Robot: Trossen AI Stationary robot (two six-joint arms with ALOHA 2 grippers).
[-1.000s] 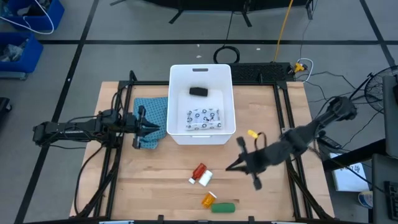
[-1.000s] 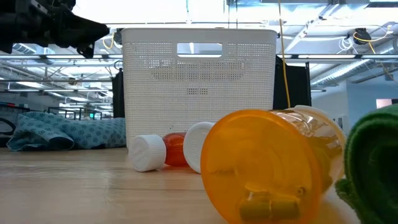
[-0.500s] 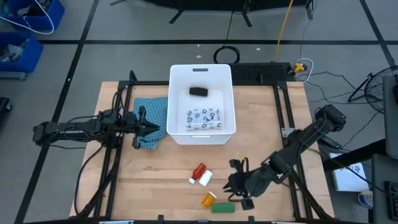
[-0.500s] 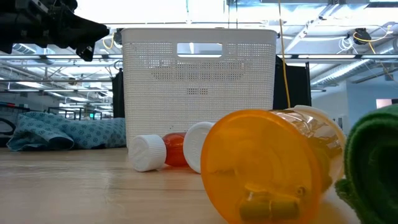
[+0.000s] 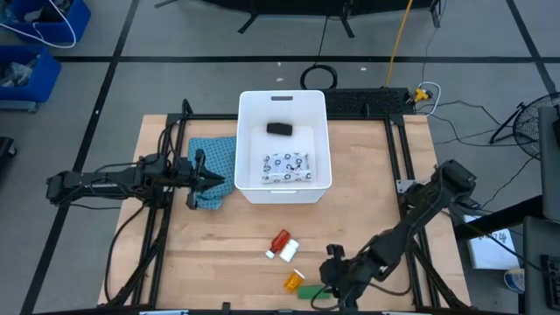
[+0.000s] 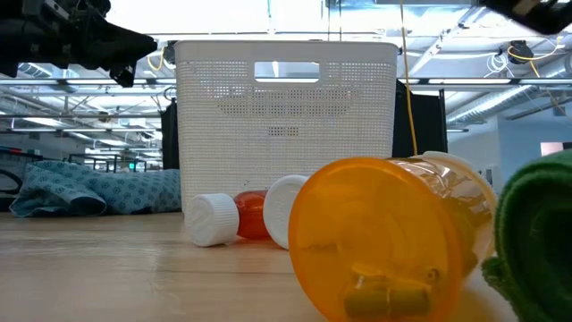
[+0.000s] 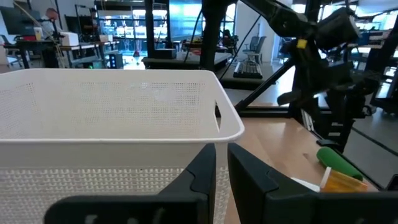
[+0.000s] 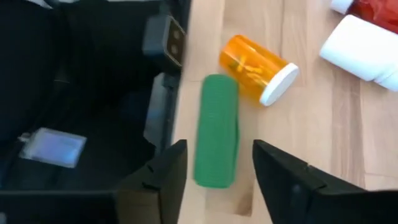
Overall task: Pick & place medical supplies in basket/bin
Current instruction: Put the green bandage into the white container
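Note:
The white bin (image 5: 252, 188) stands at the table's middle far side, with a black oblong (image 5: 278, 129) and a dotted white packet (image 5: 287, 164) inside. A red tube (image 5: 280, 240), a white bottle (image 5: 289, 251), an orange vial (image 5: 293, 282) and a green oblong (image 5: 313, 292) lie on the wood near the front edge. My right gripper (image 8: 217, 149) hangs open over the green oblong (image 8: 216, 130), one finger on either side and clear of it. My left gripper (image 5: 214, 182) is shut and level beside the bin's left wall (image 7: 124, 124).
A teal patterned cloth (image 5: 214, 162) lies left of the bin, under my left gripper. The green oblong lies right at the table's front edge (image 8: 180, 124), with a black frame rail beyond it. Bare wood lies between the bin and the loose items.
My right gripper has swung from right of the bin toward the table's near edge and come down over the green oblong, rolling its wrist and opening its fingers on the way. The supplies have stayed where they were.

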